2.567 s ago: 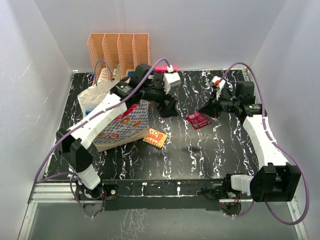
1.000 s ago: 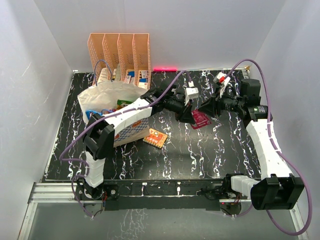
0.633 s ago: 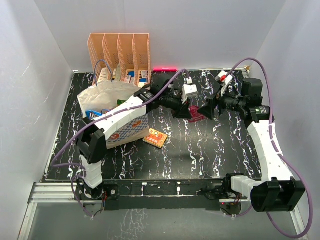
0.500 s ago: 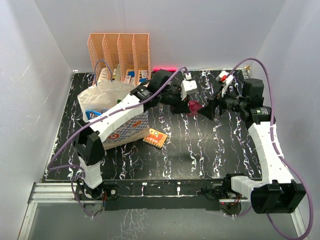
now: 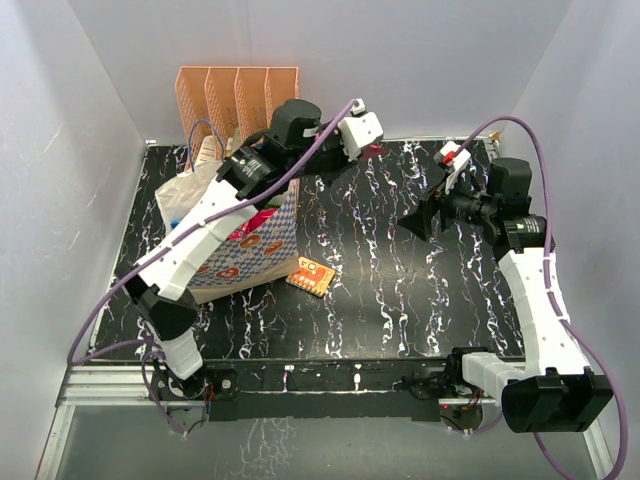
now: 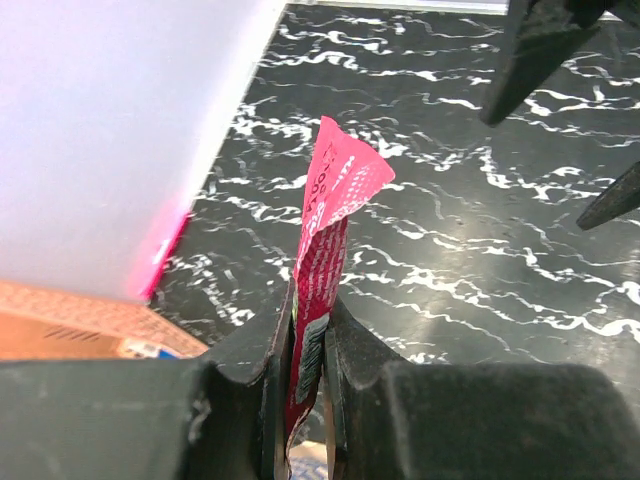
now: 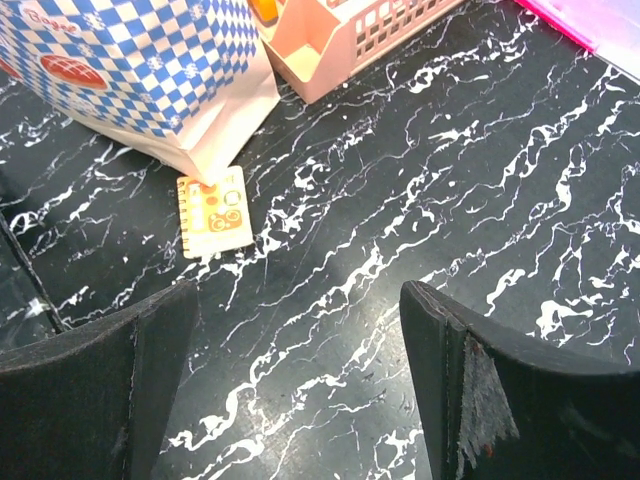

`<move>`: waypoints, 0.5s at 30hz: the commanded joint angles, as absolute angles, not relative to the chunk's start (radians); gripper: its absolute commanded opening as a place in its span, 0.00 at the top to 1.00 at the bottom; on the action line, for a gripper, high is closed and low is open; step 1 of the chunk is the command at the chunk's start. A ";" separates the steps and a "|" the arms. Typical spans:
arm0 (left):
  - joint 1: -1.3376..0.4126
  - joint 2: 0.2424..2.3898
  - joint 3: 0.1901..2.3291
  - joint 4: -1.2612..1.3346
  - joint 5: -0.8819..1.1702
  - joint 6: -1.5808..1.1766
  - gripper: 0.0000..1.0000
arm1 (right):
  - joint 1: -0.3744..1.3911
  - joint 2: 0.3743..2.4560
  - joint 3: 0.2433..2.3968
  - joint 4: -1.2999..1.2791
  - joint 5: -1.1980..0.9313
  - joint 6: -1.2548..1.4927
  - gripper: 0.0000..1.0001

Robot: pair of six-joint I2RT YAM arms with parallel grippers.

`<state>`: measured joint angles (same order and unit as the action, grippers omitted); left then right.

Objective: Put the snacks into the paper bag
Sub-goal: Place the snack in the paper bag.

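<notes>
My left gripper (image 6: pixel 310 312) is shut on a magenta snack packet (image 6: pixel 335 190), which stands edge-on between the fingers. In the top view this gripper (image 5: pixel 362 150) is raised near the back wall, right of the paper bag (image 5: pixel 250 250). The bag has a blue checker pattern and donut prints, and something red (image 5: pixel 262 218) shows in its open mouth. An orange snack packet (image 5: pixel 311 275) lies flat on the table by the bag's front corner, also seen in the right wrist view (image 7: pixel 214 214). My right gripper (image 5: pixel 415 222) (image 7: pixel 298 300) hangs open and empty over bare table.
A peach perforated file rack (image 5: pixel 240 95) stands at the back left behind the bag, and its corner (image 7: pixel 350 40) shows beside the bag (image 7: pixel 130 60) in the right wrist view. White walls enclose the black marbled table (image 5: pixel 400 300) on three sides.
The right gripper opened and let go of the magenta packet. The left arm, shut on that packet, took it from the right gripper and swung up and back toward the bag.
</notes>
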<state>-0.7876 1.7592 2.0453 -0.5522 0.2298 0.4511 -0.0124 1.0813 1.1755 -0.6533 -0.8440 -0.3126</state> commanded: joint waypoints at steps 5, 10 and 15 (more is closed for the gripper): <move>-0.743 1.609 2.111 -0.700 0.041 0.559 1.00 | -0.009 1.130 1.094 -0.562 -0.789 -0.412 0.11; -0.622 1.535 2.095 -0.773 0.025 0.592 0.98 | -0.008 1.172 1.030 -0.459 -0.736 -0.372 0.10; -0.532 1.446 2.070 -0.846 -0.054 0.617 0.98 | -0.008 1.175 0.959 -0.340 -0.732 -0.296 0.09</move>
